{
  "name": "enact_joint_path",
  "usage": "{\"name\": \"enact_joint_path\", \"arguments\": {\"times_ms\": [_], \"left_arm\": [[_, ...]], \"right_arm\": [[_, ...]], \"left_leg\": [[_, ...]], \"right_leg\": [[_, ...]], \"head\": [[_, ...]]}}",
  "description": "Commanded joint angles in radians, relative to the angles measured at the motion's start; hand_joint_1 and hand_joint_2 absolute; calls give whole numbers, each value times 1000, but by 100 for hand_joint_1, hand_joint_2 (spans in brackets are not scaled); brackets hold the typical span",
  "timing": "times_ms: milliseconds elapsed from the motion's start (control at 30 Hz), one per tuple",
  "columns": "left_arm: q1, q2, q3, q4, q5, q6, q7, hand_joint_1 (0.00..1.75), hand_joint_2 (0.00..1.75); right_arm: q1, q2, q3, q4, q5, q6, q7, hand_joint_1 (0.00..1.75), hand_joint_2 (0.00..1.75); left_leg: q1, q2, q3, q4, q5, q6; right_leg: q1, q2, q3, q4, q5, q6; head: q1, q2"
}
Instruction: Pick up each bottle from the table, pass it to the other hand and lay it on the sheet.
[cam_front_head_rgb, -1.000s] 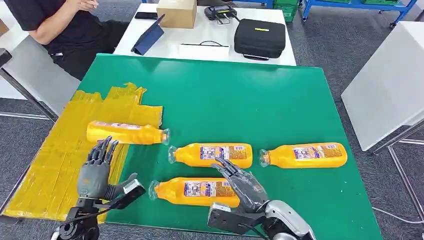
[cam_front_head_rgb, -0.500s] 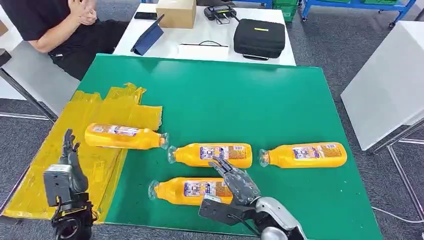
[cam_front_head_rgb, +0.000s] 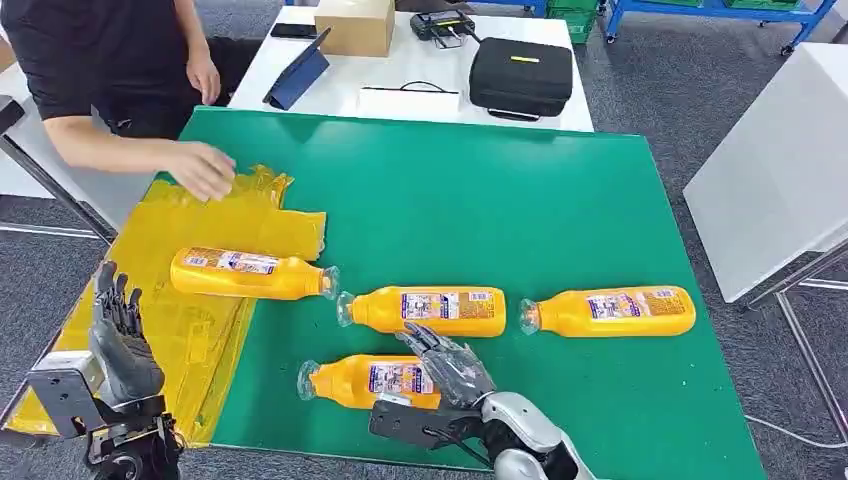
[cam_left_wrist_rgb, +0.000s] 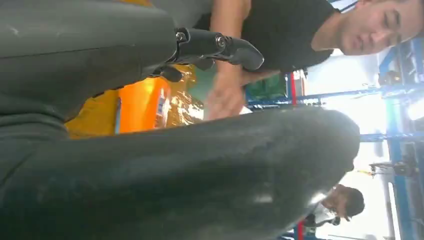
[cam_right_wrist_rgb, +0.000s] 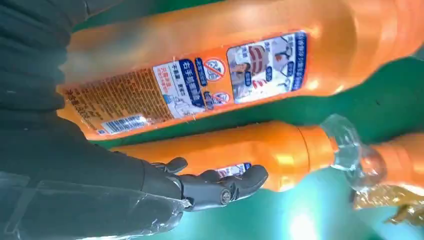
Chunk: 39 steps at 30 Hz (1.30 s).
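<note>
Green table top, four orange bottles lying on their sides. Head view: one bottle lies on the yellow sheet, neck past the sheet's edge over the green. The middle bottle and the far-right bottle lie in a row on bare green, apart from each other. The nearest bottle lies near the front edge, with the right hand over its base end, fingers stretched flat and apart, not closed round it. Left hand upright at the sheet's near corner, fingers up and spread, holding nothing. A person's hand reaches over the sheet's far edge.

Left wrist view: dark fingers extended; an orange bottle on crinkled yellow sheet beyond, and the person's hand further off, blurred.

Right wrist view: fingers extended over one bottle, perhaps touching it; contact is hard to judge. The labelled bottle lies just beside it.
</note>
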Motion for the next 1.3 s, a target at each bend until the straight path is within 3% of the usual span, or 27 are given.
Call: {"name": "enact_joint_path", "arguments": {"times_ms": [33, 400, 667, 700, 733, 1100, 1300], "left_arm": [[-13, 1, -14, -30, 36, 17, 10, 0, 0], [-24, -32, 26, -44, 29, -14, 49, 0, 0], [-78, -20, 7, 9, 44, -20, 51, 0, 0], [-82, -21, 2, 14, 44, -19, 51, 0, 0], [-92, -20, -3, 23, 46, -19, 53, 0, 0], [-110, -21, -15, 40, 50, -17, 55, 0, 0], [-145, -9, -33, 76, 84, -25, 60, 0, 0]], "right_arm": [[-38, -2, 62, 107, 51, 94, 67, 0, 175], [-65, -2, 112, 161, 279, 224, 238, 0, 175], [-61, 2, 79, 172, 321, 276, 255, 0, 175], [-57, -1, 76, 173, 319, 278, 251, 35, 175], [-58, 0, 72, 179, 316, 280, 248, 169, 175], [-53, -3, 56, 189, 288, 277, 224, 175, 175], [-47, 1, 12, 162, 145, 246, 162, 175, 175]], "left_leg": [[1, 2, 4, 0, -2, -3], [1, 2, 7, 0, -2, -3], [0, -1, 5, -1, 0, -2], [0, -1, 4, -1, 0, -1], [1, -1, 7, -1, 0, -3], [0, 1, 9, -1, 0, -2], [0, -1, 10, -2, 0, -2]], "right_leg": [[1, -3, 4, 0, -1, -2], [2, -4, 7, -1, -2, -3], [1, -5, 5, -1, -1, -2], [1, -4, 3, -1, 0, -1], [2, -7, 7, -1, -1, -3], [1, -4, 6, -2, -1, -3], [1, -5, -1, -2, -2, -3]], "head": [[0, 0], [0, 0], [0, 0], [0, 0], [0, 0], [0, 0], [0, 0]]}}
